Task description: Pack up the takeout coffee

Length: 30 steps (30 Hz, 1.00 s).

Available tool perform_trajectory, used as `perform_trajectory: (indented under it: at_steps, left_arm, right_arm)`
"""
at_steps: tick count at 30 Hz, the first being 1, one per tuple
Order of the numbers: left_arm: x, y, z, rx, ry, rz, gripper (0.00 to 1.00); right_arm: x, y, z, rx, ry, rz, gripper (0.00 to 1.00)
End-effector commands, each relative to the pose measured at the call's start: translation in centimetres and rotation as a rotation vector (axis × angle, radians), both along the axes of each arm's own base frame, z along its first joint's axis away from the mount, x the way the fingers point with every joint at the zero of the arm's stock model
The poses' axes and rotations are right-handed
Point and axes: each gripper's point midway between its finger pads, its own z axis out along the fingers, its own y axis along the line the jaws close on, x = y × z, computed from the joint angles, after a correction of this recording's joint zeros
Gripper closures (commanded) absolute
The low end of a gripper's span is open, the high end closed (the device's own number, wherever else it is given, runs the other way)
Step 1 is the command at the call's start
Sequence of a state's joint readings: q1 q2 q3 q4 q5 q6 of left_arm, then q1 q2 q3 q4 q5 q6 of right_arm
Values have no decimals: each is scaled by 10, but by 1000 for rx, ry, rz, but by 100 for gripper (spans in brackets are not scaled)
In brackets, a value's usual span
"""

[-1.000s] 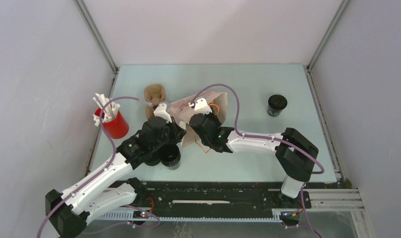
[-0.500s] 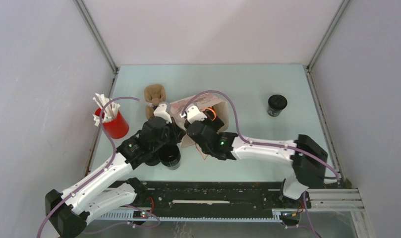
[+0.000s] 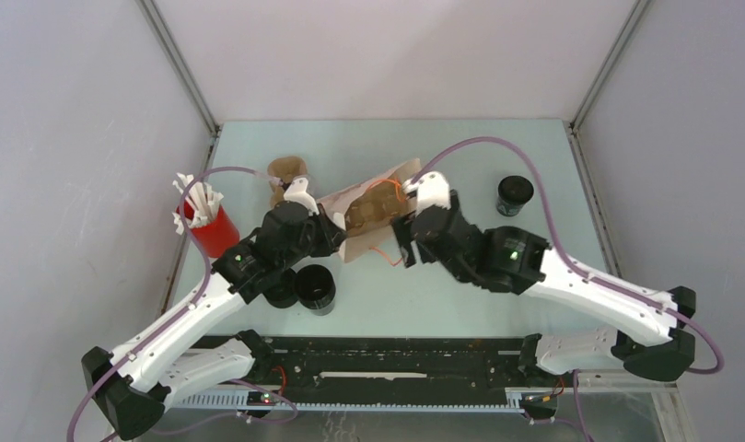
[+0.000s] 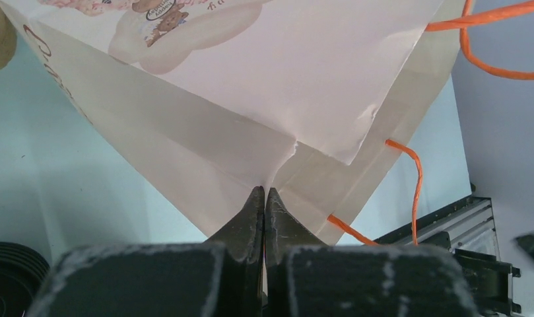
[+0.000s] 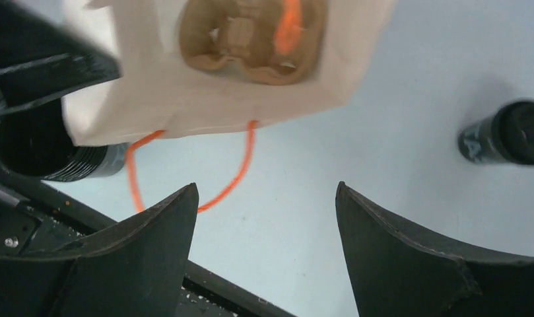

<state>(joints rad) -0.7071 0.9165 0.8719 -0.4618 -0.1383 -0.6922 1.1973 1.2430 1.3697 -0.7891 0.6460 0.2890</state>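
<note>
Working over a pale green table (image 3: 460, 152) boxed in by plain white walls (image 3: 396, 55). Showing one takeout coffee (image 3: 515, 194) standing upright at the far right, lid up, long axis vertical, well apart from the paper bag (image 3: 387, 189), and a second takeout coffee (image 3: 315, 288) upright just beside the left arm. Pinching the bag's edge between the pressed-together fingers of the left gripper (image 4: 265, 195); holding the right gripper (image 5: 265, 198) spread wide at the bag's mouth, a brown pulp carrier (image 5: 251, 33) sitting inside. Standing a red cup (image 3: 212, 230) of white sticks (image 3: 192, 198) at the left edge.
</note>
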Motion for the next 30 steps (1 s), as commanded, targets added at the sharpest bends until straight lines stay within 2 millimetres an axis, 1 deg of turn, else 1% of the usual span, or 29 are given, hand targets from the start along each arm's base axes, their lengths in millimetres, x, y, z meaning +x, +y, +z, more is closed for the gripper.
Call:
perform_trajectory:
  at_steps: [1,4,7,11,13,16,19,20,21,22,23,24,25,26,27,28,29,30]
  left_arm:
    - [2,-2,21,-34,-21,12,100]
    - [3,-4,22,-35,-19,11,100]
    - [4,-3,21,-26,-10,17,100]
    - [3,0,22,-13,0,29,100]
    - [2,3,22,-3,2,40,100]
    - [3,9,22,11,2,60,100]
    - [3,9,21,10,6,67,100]
    - [4,8,21,8,9,66,100]
    - [4,8,22,8,12,72,100]
    - [4,10,23,11,19,84,100]
    - [6,13,30,4,18,114,100]
    - [7,19,28,13,40,158,100]
    - [8,23,34,12,53,199,100]
    - [10,26,47,-6,52,231,100]
    - [11,27,52,-11,62,251,100]
    - [12,27,61,-22,65,267,100]
    - [14,28,69,-26,68,282,100]
    - [13,31,73,-11,86,298,100]
  right_arm:
    - [6,-58,14,95,135,-180,15]
    - [33,-74,14,180,189,-238,16]
    - [57,-60,18,225,178,-168,17]
    - [88,-46,5,209,177,-143,20]
    - [96,-36,5,218,163,-119,21]
    - [104,-24,8,254,146,-94,21]
    - [121,-16,1,246,122,-102,24]
    - [127,-12,-3,238,115,-104,27]
    - [131,-10,-5,230,112,-105,33]
    - [134,-7,-7,215,110,-108,41]
    - [137,-5,-4,195,103,-121,51]
    - [138,-8,-7,153,101,-145,56]
    - [137,-8,-1,126,89,-155,63]
    - [136,-9,1,96,89,-162,76]
    - [134,-9,3,70,88,-170,91]
    - [130,-9,6,41,89,-169,100]
    - [126,-12,12,12,82,-181,100]
    - [120,-18,21,-30,63,-212,100]
